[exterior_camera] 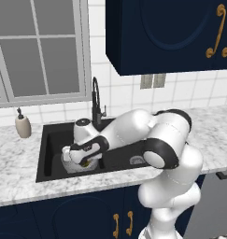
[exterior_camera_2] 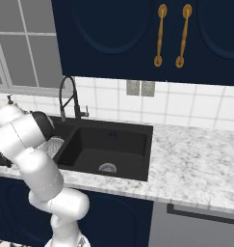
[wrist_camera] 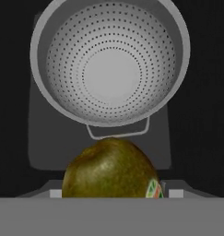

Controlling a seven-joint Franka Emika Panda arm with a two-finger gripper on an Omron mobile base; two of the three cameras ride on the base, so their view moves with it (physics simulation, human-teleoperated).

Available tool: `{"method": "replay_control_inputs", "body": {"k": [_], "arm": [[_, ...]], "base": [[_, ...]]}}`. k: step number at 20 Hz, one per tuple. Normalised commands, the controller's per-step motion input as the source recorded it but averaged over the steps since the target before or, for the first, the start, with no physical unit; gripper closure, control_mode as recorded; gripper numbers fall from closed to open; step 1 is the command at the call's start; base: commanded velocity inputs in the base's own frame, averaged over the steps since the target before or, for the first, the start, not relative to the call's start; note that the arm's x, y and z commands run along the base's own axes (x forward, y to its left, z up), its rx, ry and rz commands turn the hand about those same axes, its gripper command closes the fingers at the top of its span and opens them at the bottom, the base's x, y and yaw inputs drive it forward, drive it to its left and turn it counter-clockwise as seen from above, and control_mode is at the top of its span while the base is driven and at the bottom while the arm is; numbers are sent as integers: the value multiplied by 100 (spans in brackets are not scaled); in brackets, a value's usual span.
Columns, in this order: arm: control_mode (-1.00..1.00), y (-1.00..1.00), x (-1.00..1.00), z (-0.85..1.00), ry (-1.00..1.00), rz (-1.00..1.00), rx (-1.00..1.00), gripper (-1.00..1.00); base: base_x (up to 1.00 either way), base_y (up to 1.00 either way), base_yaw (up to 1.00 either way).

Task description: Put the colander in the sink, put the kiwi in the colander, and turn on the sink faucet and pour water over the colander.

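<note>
The colander (wrist_camera: 111, 69), a pale bowl dotted with holes, sits in the left basin of the black sink (exterior_camera: 52, 140). It also shows as the colander (exterior_camera: 72, 165) under my hand and the colander (exterior_camera_2: 55, 144) behind my arm. My gripper (wrist_camera: 112, 192) is shut on the kiwi (wrist_camera: 111, 168), a yellowish-brown fruit with a small sticker, held just above the colander's near rim. From the left base view the kiwi (exterior_camera: 88, 162) peeks out below the gripper (exterior_camera: 87, 161). The sink faucet (exterior_camera: 95, 100) arches behind the sink, and no water runs from it.
A beige soap dispenser (exterior_camera: 23, 125) stands on the marble counter left of the sink. The right basin (exterior_camera_2: 113, 144) holds only its metal drain (exterior_camera_2: 107, 168). Dark blue cabinets hang above, and my arm stretches across the sink's front.
</note>
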Motion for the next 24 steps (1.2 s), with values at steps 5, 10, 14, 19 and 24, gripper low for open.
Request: {"method": "replay_control_inputs", "body": {"k": [5,10,14,19,24], "arm": [[-100,11,21,-35,0,0,0,100],[-100,24,34,-1,0,0,0,100],[-100,14,38,-23,0,0,-1,100],[-100,6,29,-44,0,0,-1,100],[-100,11,30,-20,0,0,0,100]], "base": [[0,0,0],[0,0,0],[0,0,0],[0,0,0],[0,0,0]]}}
